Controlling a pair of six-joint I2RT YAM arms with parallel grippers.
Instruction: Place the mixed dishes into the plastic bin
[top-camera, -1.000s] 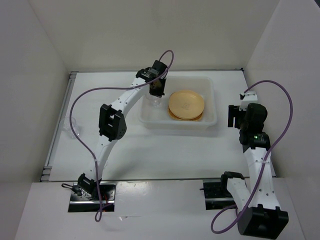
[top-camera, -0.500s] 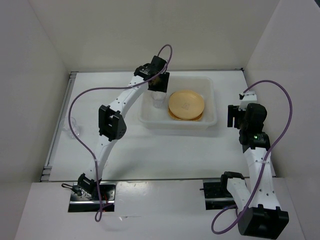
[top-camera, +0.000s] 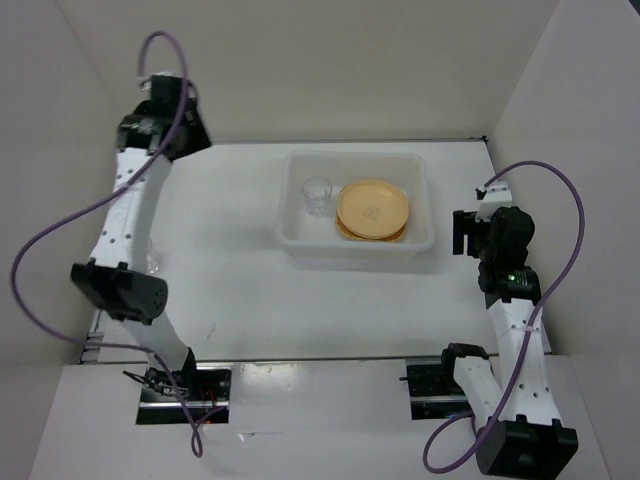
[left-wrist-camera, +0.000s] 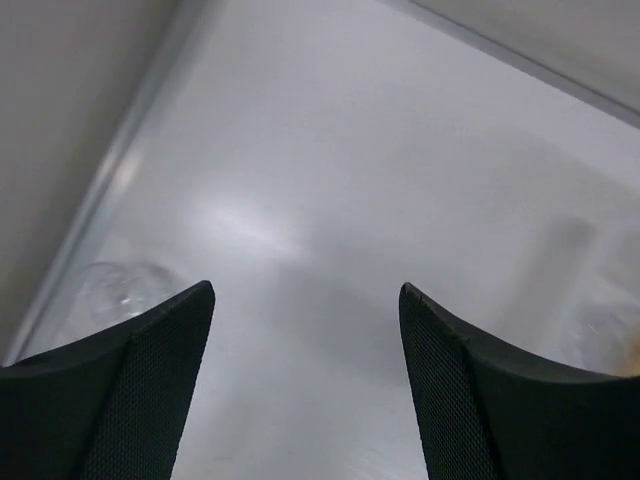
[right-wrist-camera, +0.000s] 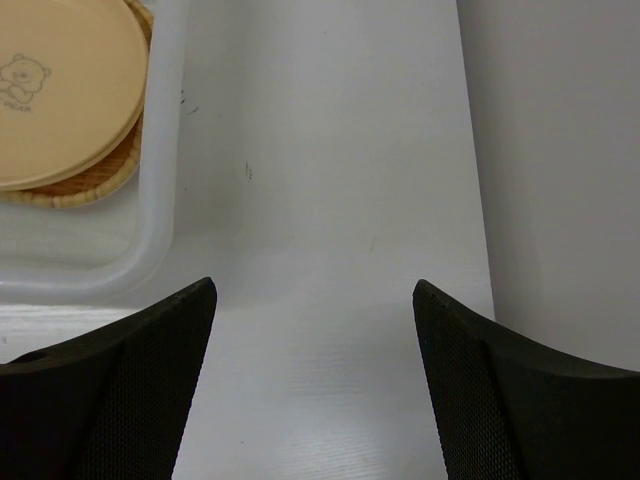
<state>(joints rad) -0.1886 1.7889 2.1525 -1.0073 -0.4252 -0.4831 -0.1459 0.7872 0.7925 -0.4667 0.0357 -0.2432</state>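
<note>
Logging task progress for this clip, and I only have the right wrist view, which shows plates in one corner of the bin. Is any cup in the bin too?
Observer: Yes. One clear cup stands in the plastic bin, left of the plates and apart from them.
Operator: Any dish left outside?
Observer: A second clear cup, blurred in the left wrist view, sits on the table by its left edge.
Operator: Is the left pincer holding anything?
Observer: No. The left pincer is open and empty.
</note>
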